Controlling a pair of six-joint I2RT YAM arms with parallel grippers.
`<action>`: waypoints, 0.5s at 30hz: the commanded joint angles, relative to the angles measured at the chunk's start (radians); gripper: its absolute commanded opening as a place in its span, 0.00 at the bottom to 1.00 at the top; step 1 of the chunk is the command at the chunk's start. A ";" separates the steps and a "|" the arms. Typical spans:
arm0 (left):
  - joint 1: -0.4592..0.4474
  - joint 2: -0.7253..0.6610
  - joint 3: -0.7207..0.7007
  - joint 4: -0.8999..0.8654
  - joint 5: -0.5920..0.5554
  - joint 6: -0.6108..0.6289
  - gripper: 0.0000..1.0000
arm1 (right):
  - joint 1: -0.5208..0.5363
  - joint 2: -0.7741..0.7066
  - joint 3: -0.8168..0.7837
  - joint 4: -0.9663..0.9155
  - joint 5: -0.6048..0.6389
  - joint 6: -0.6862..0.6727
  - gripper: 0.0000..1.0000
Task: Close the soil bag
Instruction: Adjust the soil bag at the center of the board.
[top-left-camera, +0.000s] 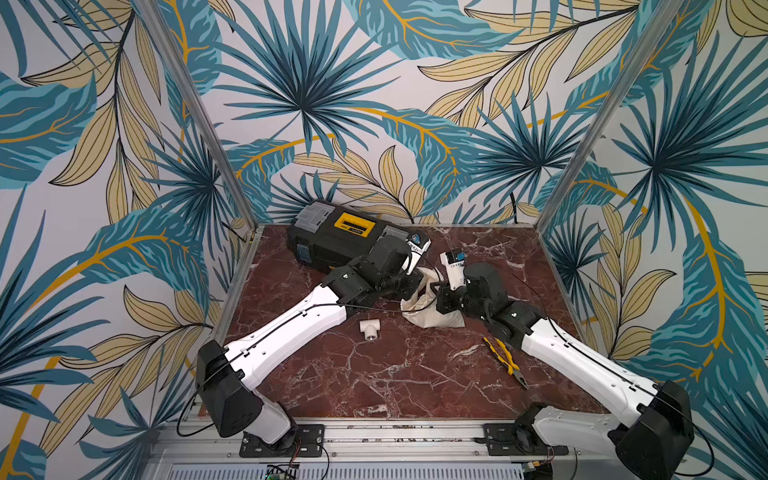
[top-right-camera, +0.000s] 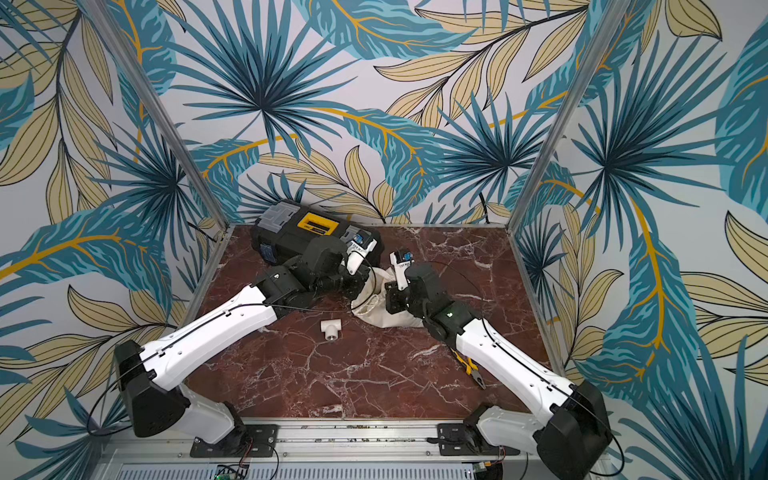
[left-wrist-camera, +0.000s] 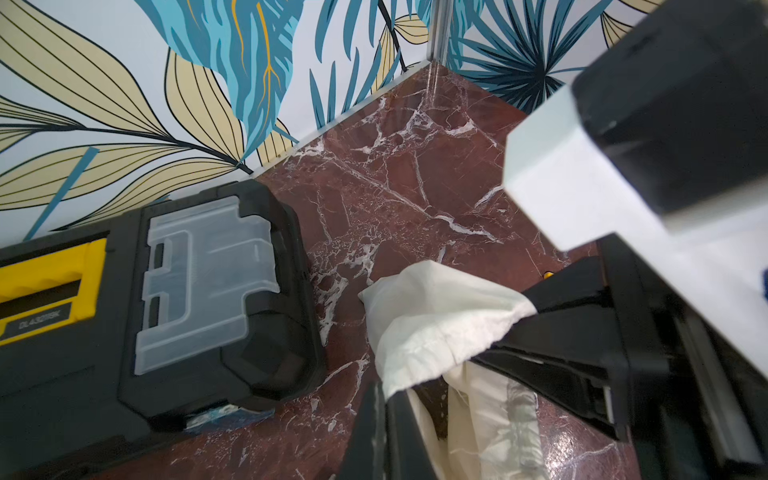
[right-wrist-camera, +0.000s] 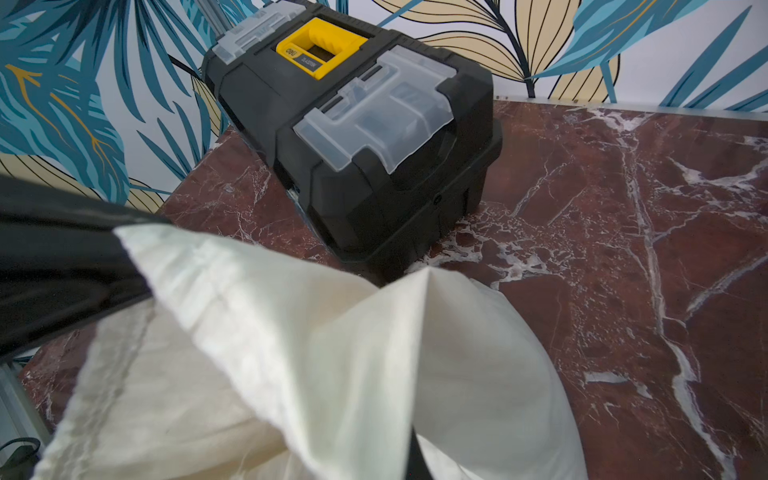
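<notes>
Floppy cream-white cloth soil bag (top-left-camera: 432, 316) is being pinched at its mouth, from opposite sides, by the clamped-tight left gripper (left-wrist-camera: 384, 405) and right gripper (left-wrist-camera: 519, 324), body trailing basewards.

Leaf-print walls (top-left-camera: 303, 104) enclose a red marble tabletop (top-left-camera: 374, 374), seemingly framed by aluminium posts (top-left-camera: 199, 112).

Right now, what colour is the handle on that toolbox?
Bright yellow handle, set in a black toolbox; clearest in the right wrist view.

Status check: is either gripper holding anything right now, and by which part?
Both hold the soil bag: left gripper and right gripper are each shut on the hemmed cloth rim at its mouth.
</notes>
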 joint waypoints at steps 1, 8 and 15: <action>0.004 -0.069 -0.003 0.005 -0.007 -0.031 0.00 | -0.002 -0.016 0.044 -0.015 0.040 -0.008 0.00; 0.001 -0.142 -0.011 -0.021 -0.009 -0.097 0.00 | -0.003 0.023 0.167 -0.075 0.054 -0.050 0.00; 0.000 -0.173 0.016 -0.068 0.021 -0.159 0.00 | -0.014 0.040 0.265 -0.146 0.039 -0.095 0.00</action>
